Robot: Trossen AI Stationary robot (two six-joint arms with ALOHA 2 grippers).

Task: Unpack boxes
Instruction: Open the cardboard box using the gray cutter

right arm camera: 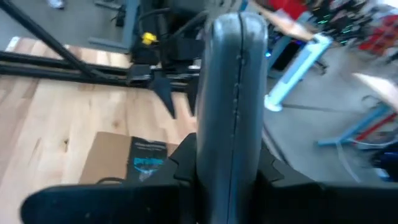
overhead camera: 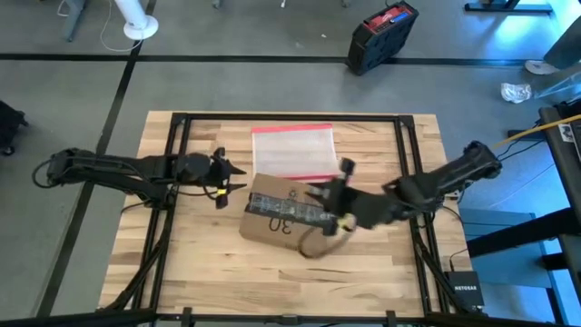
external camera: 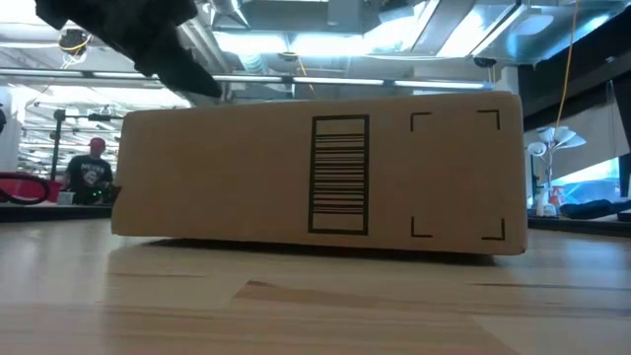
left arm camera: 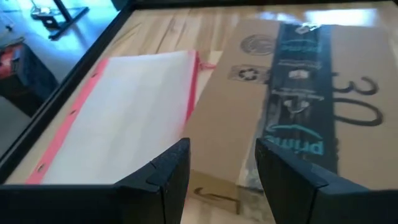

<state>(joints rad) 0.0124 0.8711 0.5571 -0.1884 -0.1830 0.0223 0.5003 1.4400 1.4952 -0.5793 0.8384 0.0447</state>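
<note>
The brown cardboard box (overhead camera: pixel 280 214) lies flat on the wooden table, its top showing a black printed tape strip (left arm camera: pixel 301 93) and a handwritten "30". Its barcode side (external camera: pixel 340 176) faces the low view. My right arm's cable curls over the box's near right corner. My left gripper (left arm camera: pixel 221 180) hovers open just left of the box, pointing at its left edge and touching nothing. My right gripper (overhead camera: pixel 325 195) hangs over the box's right part, shut on a dark grey narrow tool (right arm camera: pixel 233 93). My right gripper pinches the dark grey tool at its lower end (right arm camera: pixel 229 171) between its two fingers. The tool runs on past the fingers to a rounded free end (right arm camera: pixel 239 28), clear of the box. The fingers' own bulk hides the exact place of contact.
A clear plastic pouch with a pink-red edge (overhead camera: pixel 292 150) lies flat beyond the box. A black frame (overhead camera: pixel 182 118) runs around the tabletop. A black and red case (overhead camera: pixel 381 34) stands on the floor behind. A person (external camera: pixel 94 170) shows far off in the low view.
</note>
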